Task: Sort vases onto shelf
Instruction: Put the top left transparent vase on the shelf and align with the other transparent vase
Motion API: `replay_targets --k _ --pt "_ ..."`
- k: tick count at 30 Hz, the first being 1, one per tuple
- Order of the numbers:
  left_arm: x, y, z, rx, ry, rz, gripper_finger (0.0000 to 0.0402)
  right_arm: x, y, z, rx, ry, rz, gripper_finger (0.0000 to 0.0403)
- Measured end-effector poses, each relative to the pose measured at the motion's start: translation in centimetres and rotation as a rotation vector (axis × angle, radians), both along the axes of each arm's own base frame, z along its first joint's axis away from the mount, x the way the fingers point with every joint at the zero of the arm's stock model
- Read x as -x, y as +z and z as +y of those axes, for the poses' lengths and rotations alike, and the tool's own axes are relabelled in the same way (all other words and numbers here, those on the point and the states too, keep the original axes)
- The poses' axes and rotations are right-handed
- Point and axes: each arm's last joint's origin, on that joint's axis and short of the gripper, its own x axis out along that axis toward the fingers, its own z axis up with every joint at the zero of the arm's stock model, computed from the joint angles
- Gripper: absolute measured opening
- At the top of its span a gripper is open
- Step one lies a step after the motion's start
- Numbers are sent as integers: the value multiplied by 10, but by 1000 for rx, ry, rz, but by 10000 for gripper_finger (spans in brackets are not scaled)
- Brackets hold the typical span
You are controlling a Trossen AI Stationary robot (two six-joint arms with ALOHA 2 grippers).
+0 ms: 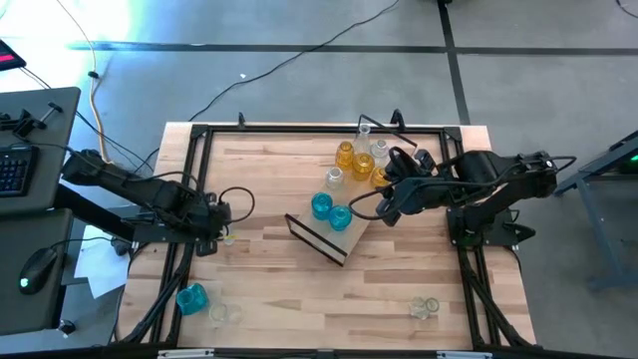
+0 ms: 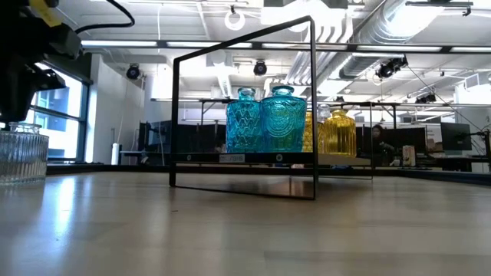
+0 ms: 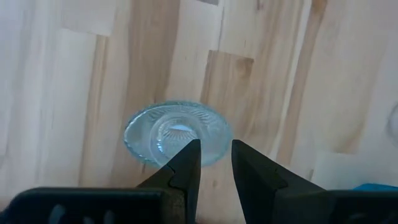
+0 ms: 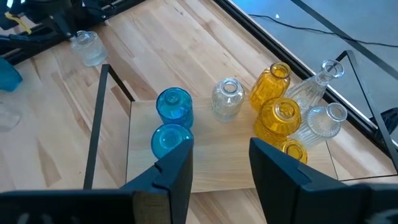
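Vases (image 4: 173,104) are standing on the shelf (image 4: 224,163) just ahead of the right gripper (image 4: 221,163), its fingers gaping, holding nothing. Left gripper (image 3: 216,167) is hovering part-open over a clear vase (image 3: 177,132), partly hiding it. No writing is legible.

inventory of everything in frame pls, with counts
shelf: 1, light wood, black wire ends, table centre-right
teal vases: 2 on shelf; 1 more at left table edge
amber vases: 3, on shelf
clear vases: 3 on shelf; 1 under left pincer; more by table edges, count unclear
table: 1, wood, black rails
keyboard, mouse: 1 each, dark, desk at left
left pincer: open, over clear vase
right pincer: open, over shelf
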Motion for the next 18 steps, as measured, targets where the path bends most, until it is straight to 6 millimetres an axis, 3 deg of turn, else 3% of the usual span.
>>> replay_targets --k 18 --pt "-3 1 0 -20 64 -44 81 0 0 0 -4 -4 -3 140"
